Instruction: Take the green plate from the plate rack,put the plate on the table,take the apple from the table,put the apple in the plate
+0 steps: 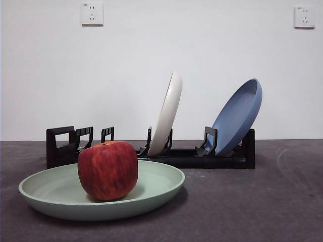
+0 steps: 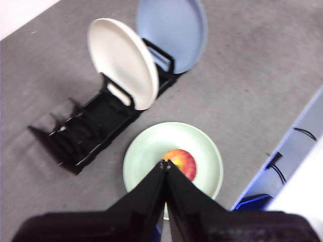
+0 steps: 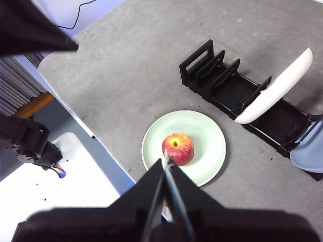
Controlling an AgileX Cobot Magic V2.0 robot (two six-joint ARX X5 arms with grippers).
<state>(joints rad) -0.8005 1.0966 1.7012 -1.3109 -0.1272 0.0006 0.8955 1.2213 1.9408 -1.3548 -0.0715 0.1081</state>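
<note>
The green plate (image 1: 156,184) lies flat on the table (image 1: 252,201) in front of the plate rack (image 1: 212,157). The red apple (image 1: 108,170) sits upright in the plate, near its middle. Plate (image 2: 202,151) and apple (image 2: 182,161) show in the left wrist view, and plate (image 3: 209,133) and apple (image 3: 178,147) in the right wrist view. My left gripper (image 2: 165,163) is shut and empty, high above the plate. My right gripper (image 3: 165,160) is shut and empty, also high above it. Neither gripper shows in the front view.
A cream-white plate (image 1: 167,115) and a blue plate (image 1: 237,117) stand tilted in the rack (image 3: 222,85); its left slots are empty. The table edge (image 3: 96,136) lies close to the green plate. Cables (image 2: 282,156) hang beyond the edge.
</note>
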